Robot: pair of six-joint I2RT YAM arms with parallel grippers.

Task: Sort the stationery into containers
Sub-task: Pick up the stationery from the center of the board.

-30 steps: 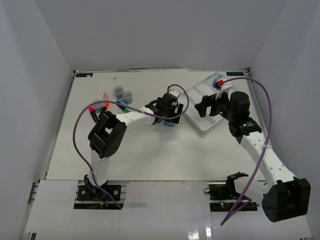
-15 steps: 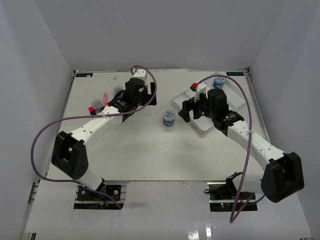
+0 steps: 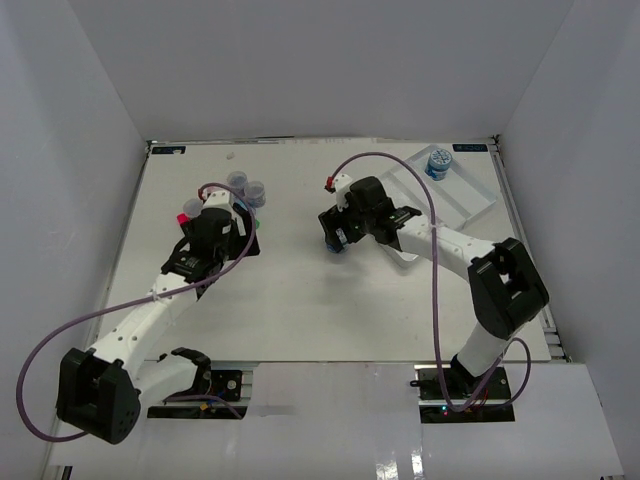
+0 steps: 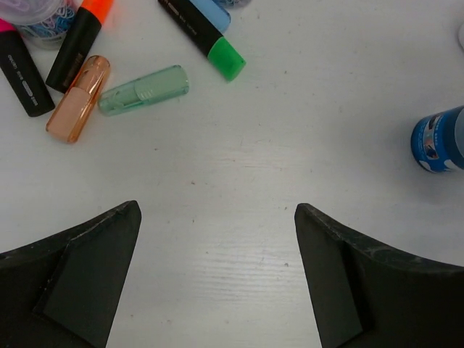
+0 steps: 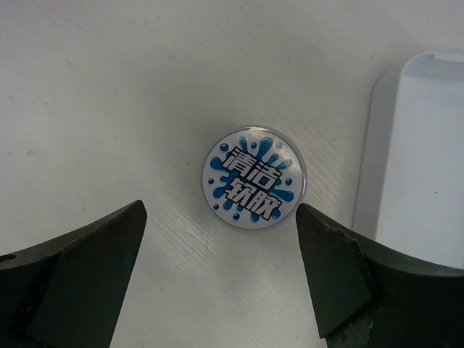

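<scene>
While the lone jar [image 5: 254,181] sits mid-frame on the surface, just left of the tray [image 5: 413,167], the right gripper [image 5: 219,217], jaws wide, has swung off the tray to hover over it, so pickup prob. next. The left gripper [image 4: 216,210], also wide & empty, has pulled back below the markers [image 4: 76,51] at upper left.

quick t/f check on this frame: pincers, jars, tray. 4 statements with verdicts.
1. The right pincer is open, with the lone jar below it, between its fingers. True.
2. The left pincer is shut on the green-capped marker. False: it is open and empty, and that marker lies on the table.
3. The lone jar sits inside the white tray. False: it stands on the table beside the tray's edge.
4. A second one, the far jar, is in the tray. True.
</scene>
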